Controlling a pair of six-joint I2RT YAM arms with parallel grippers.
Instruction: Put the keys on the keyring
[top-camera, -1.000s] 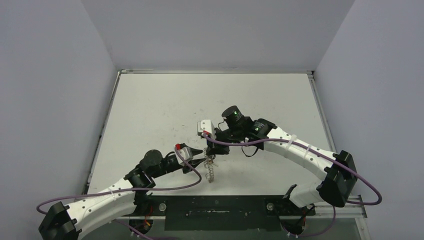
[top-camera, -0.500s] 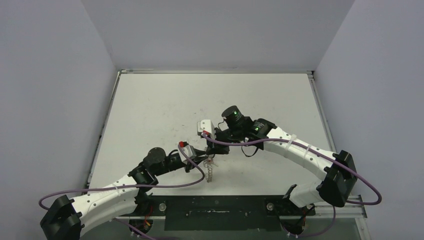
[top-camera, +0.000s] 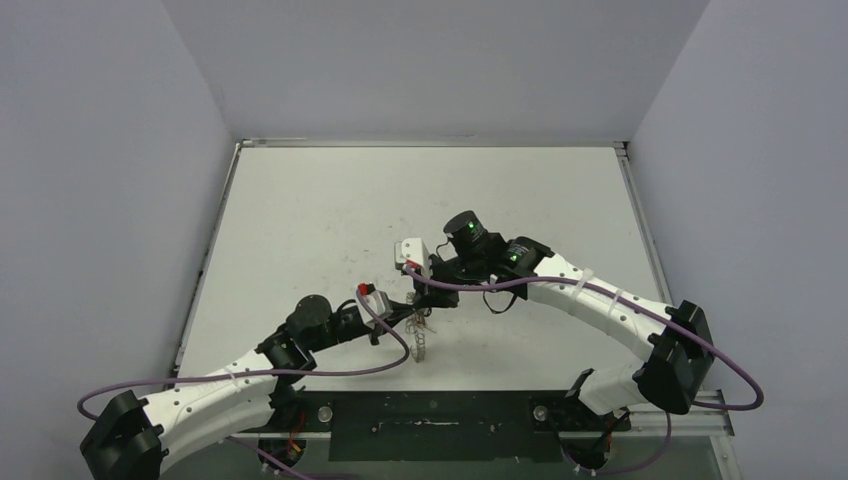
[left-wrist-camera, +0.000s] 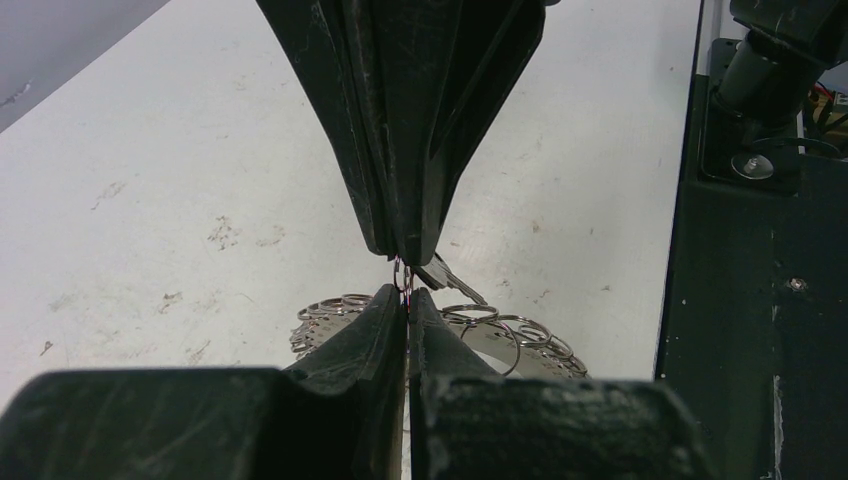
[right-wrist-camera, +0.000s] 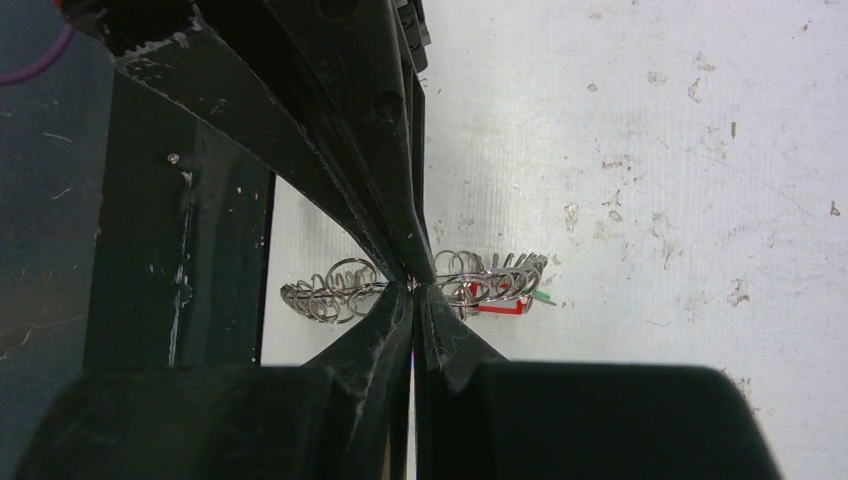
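Meeting tip to tip over the tabletop's (top-camera: 330, 210) near middle, the closed left pincer (left-wrist-camera: 406, 300) and closed right pincer (right-wrist-camera: 413, 295) hide what they pinch, a key (left-wrist-camera: 455, 281) barely showing, the keyring (left-wrist-camera: 520, 342) held up at their tips.

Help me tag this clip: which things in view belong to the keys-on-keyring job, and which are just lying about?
Job: keyring; key, only its blade showing; left gripper and right gripper, both shut, tip to tip.
Just there: purple cables; black base rail; stained table.
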